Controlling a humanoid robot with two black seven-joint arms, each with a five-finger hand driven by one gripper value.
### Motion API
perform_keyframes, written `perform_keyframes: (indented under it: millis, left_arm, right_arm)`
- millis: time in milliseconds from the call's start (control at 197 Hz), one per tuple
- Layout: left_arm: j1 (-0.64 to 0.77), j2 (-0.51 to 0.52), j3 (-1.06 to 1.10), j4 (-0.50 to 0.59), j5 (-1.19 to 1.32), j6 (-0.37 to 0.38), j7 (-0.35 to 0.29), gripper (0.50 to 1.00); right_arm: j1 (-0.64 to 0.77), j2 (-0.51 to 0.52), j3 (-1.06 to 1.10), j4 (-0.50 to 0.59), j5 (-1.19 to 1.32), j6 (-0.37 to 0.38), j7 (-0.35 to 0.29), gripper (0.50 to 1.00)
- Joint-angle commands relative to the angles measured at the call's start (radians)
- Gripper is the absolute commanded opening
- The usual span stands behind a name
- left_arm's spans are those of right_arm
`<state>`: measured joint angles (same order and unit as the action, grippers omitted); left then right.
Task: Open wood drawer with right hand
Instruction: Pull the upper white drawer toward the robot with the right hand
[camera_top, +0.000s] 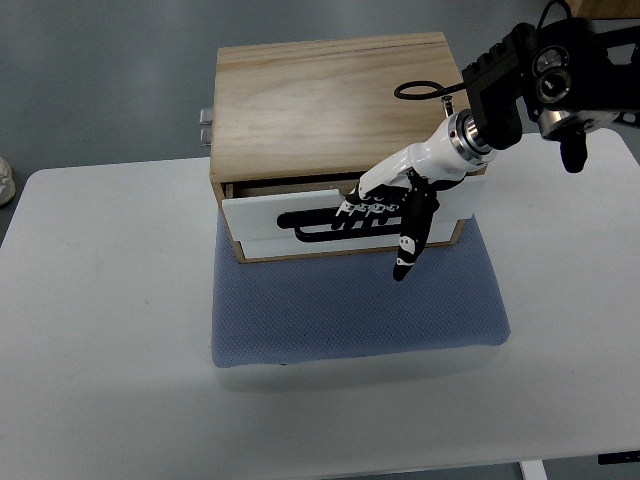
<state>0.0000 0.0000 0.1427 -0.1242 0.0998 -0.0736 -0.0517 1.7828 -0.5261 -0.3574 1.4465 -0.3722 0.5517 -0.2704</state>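
Note:
A light wood box (330, 105) stands on a blue mat at the back of the white table. Its drawer has a white front (260, 225) with a black handle (315, 222). The drawer is pulled out a little, with a dark gap showing along its top edge. My right hand (385, 212) comes in from the upper right and lies over the drawer front. Its fingers curl around the right part of the handle, while one finger (408, 248) points down past the drawer's lower edge. The left arm does not show.
The blue mat (360, 315) reaches forward from under the box. The white table (110, 330) spreads to the left, right and front of it. A metal fitting (205, 122) sticks out of the box's left side. A white object (5, 180) lies at the left edge.

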Motion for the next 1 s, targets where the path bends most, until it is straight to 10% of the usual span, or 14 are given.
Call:
perform_keyframes:
  millis: [0,995]
  left_arm:
    - [0.0,0.0,0.0,0.0,0.0,0.0,0.001,1.0]
    - [0.0,0.0,0.0,0.0,0.0,0.0,0.001,1.0]
  right_arm:
    - [0.001,-0.005,0.0,0.012,0.001,0.03,0.002,0.94]
    - [0.044,-0.075,0.0,0.157,0.006,0.059,0.008,0.94]
